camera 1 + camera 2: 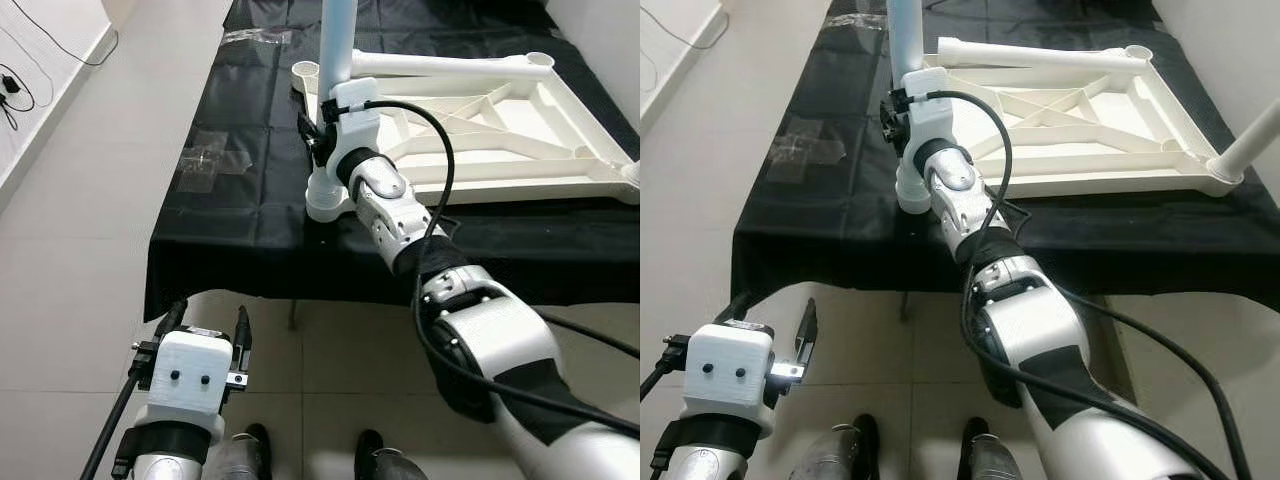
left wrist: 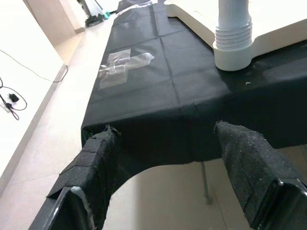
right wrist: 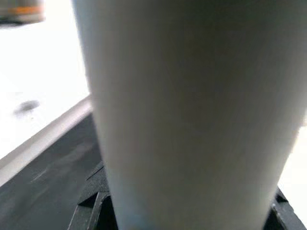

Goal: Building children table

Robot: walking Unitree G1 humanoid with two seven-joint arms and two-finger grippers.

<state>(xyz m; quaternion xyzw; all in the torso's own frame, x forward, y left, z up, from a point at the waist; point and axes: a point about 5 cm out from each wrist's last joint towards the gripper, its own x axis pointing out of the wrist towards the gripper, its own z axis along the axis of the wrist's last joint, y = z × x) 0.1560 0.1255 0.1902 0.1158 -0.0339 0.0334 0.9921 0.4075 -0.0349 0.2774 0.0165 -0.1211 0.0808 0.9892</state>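
Left eye view: the inverted white table frame (image 1: 500,130) is laid on the black cloth (image 1: 240,180) just beyond the right gripper (image 1: 322,128), which is closed around the pale upright leg (image 1: 336,50) directly above the corner socket (image 1: 328,195). The frame is judged rigid, light, smooth plastic, so the leg is best gripped low on its shaft, near the socket. The left gripper (image 1: 205,335) is held with fingers spread and empty, below the cloth's edge.
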